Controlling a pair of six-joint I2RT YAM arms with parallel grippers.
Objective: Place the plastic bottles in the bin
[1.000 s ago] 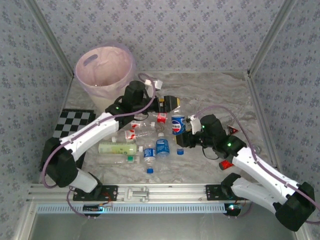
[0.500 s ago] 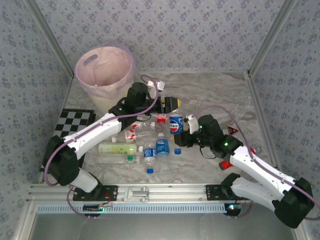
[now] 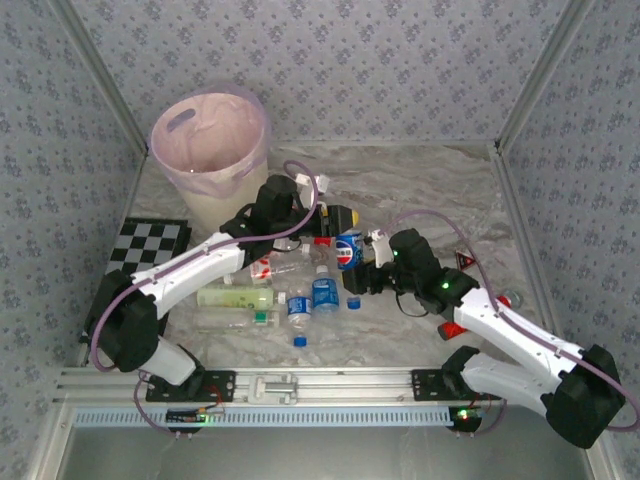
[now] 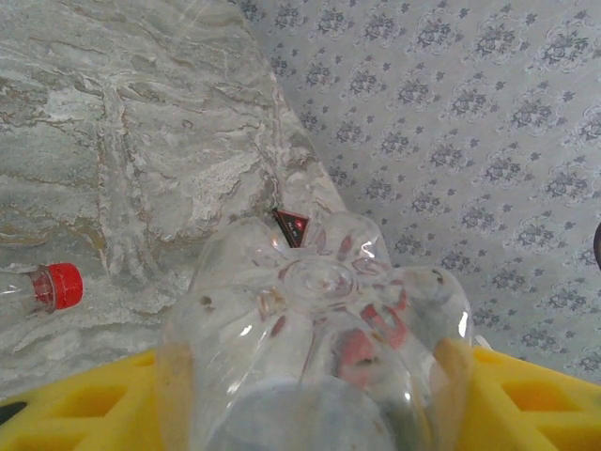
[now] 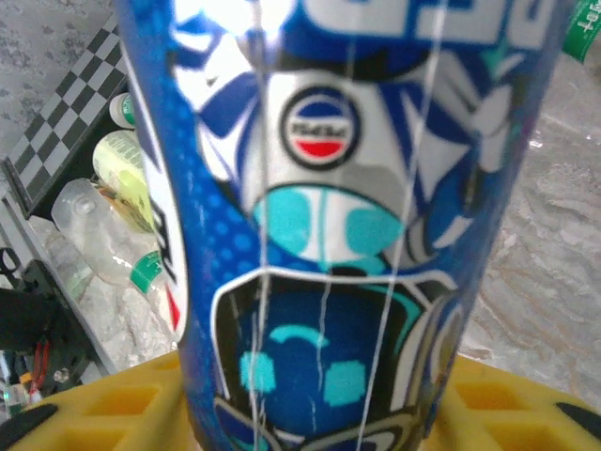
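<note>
Bottles: several (image 3: pixel 323 293) are seen lying on the table (image 3: pixel 430 190), between the two grippers and nearer the arm bases than either; the pale green one (image 3: pixel 235 296) lies among them.
Bin: the bin (image 3: pixel 215 197) is set beyond the left gripper (image 3: pixel 338 216) and off to its left, apart from every bottle. Its pink liner is seen, and no bottle can be made out inside.
Left gripper: a Pepsi bottle (image 4: pixel 315 319) is lodged between the yellow pads (image 4: pixel 526 395), base toward the wrist, and both pads are met by its sides. The gripper is closing on it.
Right gripper: the same Pepsi bottle (image 5: pixel 329 188) is upside down between the pads of the right gripper (image 3: pixel 360 272). Whether it is squeezed or merely straddled cannot be told.
Beside the left gripper: a red-capped bottle (image 4: pixel 47 287) lies on the table just off its left pad.
Cap: the blue cap (image 3: pixel 353 301) just below the right gripper is on the Pepsi bottle.
Done: nothing, so far as can be judged.
Left: almost everything. The one bottle at the grippers is to be carried to the bin, and the rest fetched after it.
</note>
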